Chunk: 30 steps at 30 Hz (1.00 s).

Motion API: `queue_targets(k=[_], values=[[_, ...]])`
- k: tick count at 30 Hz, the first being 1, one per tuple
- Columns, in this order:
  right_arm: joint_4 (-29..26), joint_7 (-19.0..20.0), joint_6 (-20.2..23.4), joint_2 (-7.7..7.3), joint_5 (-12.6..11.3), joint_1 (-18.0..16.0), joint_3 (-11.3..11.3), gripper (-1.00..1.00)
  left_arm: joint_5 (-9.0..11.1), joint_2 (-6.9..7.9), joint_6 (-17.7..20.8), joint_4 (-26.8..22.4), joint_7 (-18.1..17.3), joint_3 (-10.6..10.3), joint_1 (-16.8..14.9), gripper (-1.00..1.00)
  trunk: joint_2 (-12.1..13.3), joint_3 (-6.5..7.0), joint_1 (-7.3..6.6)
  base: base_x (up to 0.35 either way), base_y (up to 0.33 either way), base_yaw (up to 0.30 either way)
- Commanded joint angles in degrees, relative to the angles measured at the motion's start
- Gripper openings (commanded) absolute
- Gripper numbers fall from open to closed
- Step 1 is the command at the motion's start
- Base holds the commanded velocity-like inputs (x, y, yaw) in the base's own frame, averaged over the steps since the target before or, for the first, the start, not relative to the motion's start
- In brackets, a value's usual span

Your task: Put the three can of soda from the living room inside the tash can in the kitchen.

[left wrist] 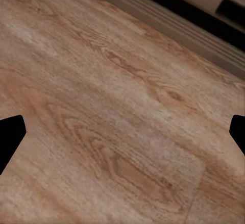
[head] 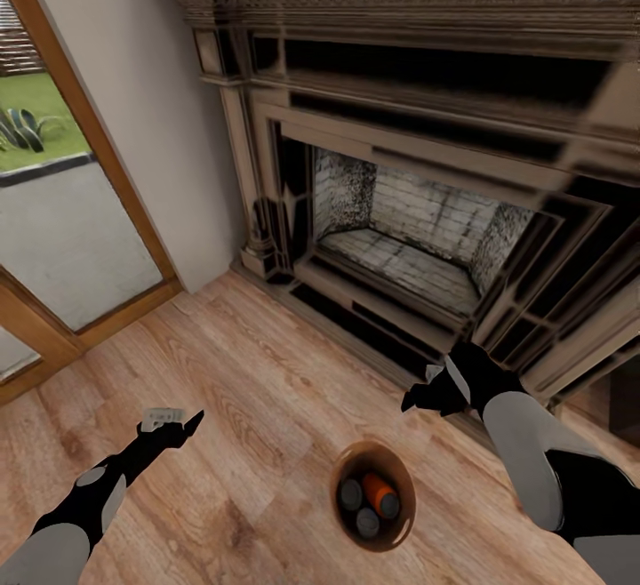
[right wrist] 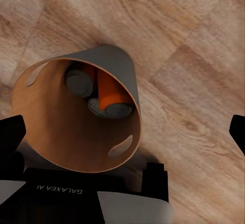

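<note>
Left wrist view shows the left arm's fingers (left wrist: 11,137) as two dark tips at the frame's opposite edges, spread wide, with nothing between them but bare plank floor (left wrist: 117,122). In the head view the left gripper (head: 169,425) hangs above the floor at the robot's left, well apart from the pail.

The right arm's fingers (right wrist: 10,132) also show as dark tips set far apart, holding nothing. In the head view the right gripper (head: 427,396) hovers above the floor just in front of the fireplace (head: 400,167) hearth, near the pail but not touching it.

The tash can (head: 342,478), a copper-brown tapered pail, stands upright on the floor between the two arms, closer to the right one. Inside it lie the three can of soda (head: 369,500): the right wrist view shows their orange bodies and grey tops (right wrist: 104,94) crowded together at the bottom, one tilted across the others.

Beyond the pail rises the dark ornate fireplace with its pale brick firebox. At the robot's left a wood-framed glass door (head: 62,212) looks out on paving and grass, with a plain white wall (head: 160,123) between door and fireplace.
</note>
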Motion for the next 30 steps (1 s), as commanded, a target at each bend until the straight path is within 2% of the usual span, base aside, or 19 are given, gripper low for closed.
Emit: queue_targets(k=[1, 16, 27, 29, 30], values=[[0.0, 0.0, 0.0, 0.0, 0.0, 0.0, 0.0, 1.0, 0.0, 0.0, 0.0, 0.0, 0.2, 0.0, 0.0, 1.0, 0.4, 0.18, -0.23, 0.0, 0.0, 0.0], [0.0, -0.1, 0.0, 0.05, 0.0, 0.3, 0.1, 1.0, -0.1, 0.0, 0.1, 0.0, 0.9, 0.0, -0.1, 1.0, 6.4, 2.88, -3.52, 0.0, 0.0, 0.0], [-0.1, -0.2, -0.2, 0.31, 0.1, 2.9, 0.1, 1.0, -0.1, 0.0, 0.1, 0.1, 0.9, 0.0, 0.0, 1.0, 10.8, 4.88, -5.94, 0.0, 0.0, 0.0], [-0.1, -0.2, -0.7, 0.21, 0.1, 3.3, 0.2, 1.0, -0.1, 0.0, 0.1, 0.1, 0.9, 0.0, 0.0, 1.0, 11.6, 5.26, -6.37, 0.0, 0.0, 0.0], [-0.1, -0.1, -3.2, -0.11, 0.1, 4.1, 0.2, 1.0, -0.1, 0.0, 0.1, 0.1, 0.9, 0.0, 0.0, 1.0, 12.0, 5.46, -6.59, 0.0, 0.0, 0.0]])
